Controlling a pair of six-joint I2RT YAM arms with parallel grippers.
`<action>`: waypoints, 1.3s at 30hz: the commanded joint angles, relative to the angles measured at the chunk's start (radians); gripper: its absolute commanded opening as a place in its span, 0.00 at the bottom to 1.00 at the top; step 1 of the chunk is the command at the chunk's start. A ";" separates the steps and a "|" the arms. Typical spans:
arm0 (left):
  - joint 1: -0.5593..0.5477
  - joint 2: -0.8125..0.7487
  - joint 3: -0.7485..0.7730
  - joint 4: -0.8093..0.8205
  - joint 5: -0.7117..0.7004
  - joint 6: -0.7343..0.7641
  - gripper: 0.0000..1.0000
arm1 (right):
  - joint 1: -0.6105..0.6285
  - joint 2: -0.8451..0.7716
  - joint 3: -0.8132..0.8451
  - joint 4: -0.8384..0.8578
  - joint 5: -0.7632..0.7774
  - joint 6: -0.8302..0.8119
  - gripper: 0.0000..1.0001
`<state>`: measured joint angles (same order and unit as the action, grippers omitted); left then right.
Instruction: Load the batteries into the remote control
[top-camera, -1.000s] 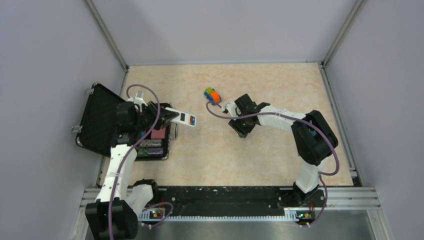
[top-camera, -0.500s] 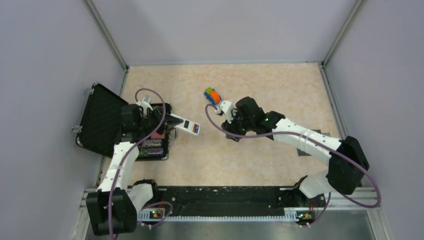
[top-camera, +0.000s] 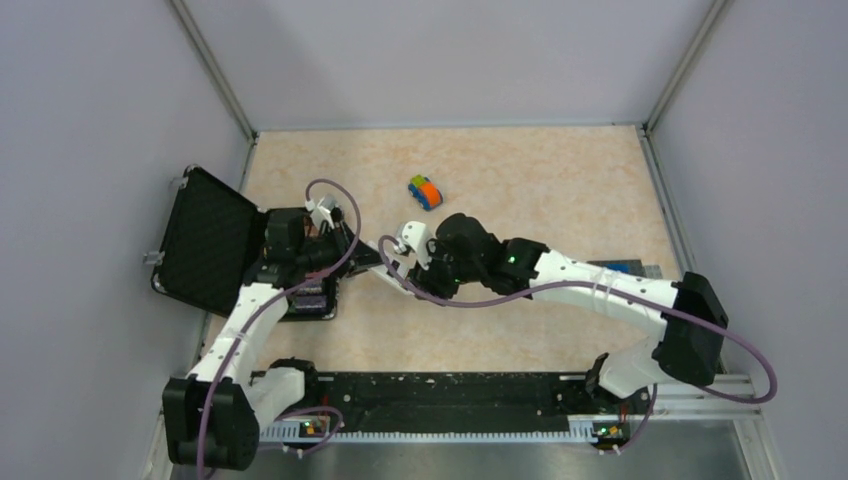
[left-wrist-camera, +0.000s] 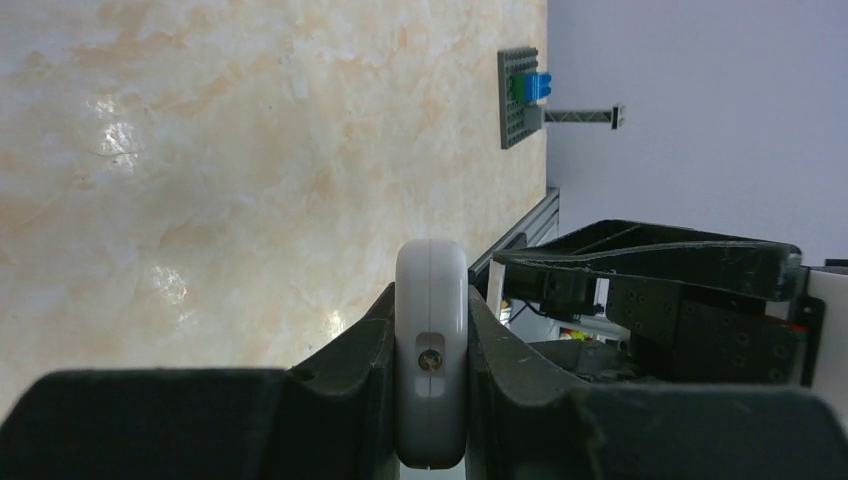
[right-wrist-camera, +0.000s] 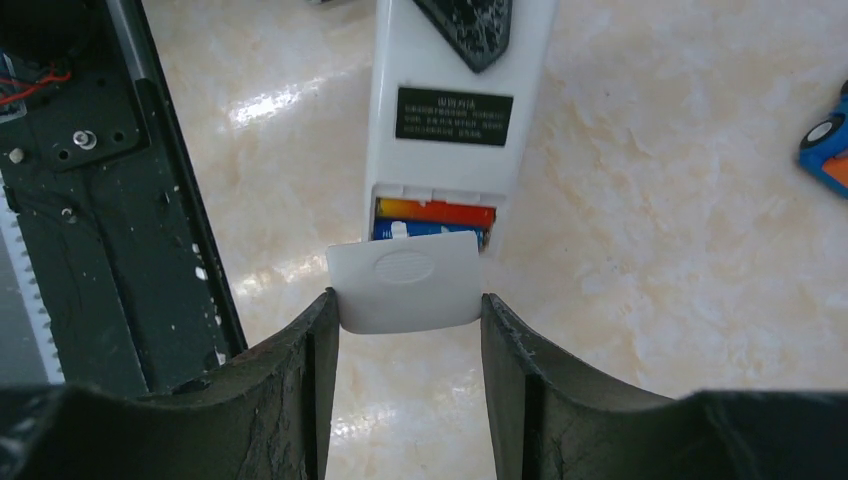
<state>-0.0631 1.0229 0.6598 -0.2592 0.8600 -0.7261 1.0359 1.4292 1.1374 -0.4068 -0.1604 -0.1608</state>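
1. left gripper (left-wrist-camera: 431, 372) is clamped on the remote control (right-wrist-camera: 455, 60).
2. batteries (right-wrist-camera: 436, 213) sit in the remote control's open bay.
3. right gripper (right-wrist-camera: 405, 322) pinches the white cover (right-wrist-camera: 408, 282), touching that bay's end.

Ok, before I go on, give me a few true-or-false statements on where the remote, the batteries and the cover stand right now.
1. Both batteries, orange and blue, sit in the compartment of the remote control. True.
2. The left end effector is open and clear of the remote control. False: it is clamped on the remote control's front and back.
3. The battery cover is fully shut over the compartment. False: it sits between the fingers of the right end effector, and the batteries show past its edge.
4. The toy car lies on the table, apart from both arms. True.
5. The right wrist camera sees the remote control's button side. False: it sees the labelled back.
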 joint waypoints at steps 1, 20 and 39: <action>-0.042 -0.046 0.000 0.051 -0.036 0.028 0.00 | 0.036 0.044 0.088 0.034 0.056 0.053 0.39; -0.049 -0.144 -0.026 0.094 -0.070 0.069 0.00 | 0.061 0.112 0.156 0.035 0.146 0.203 0.41; -0.049 -0.143 -0.013 0.080 -0.089 0.084 0.00 | 0.061 0.119 0.139 -0.011 0.145 0.198 0.41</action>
<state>-0.1074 0.8986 0.6315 -0.2302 0.7647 -0.6514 1.0832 1.5368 1.2457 -0.4236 -0.0231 0.0372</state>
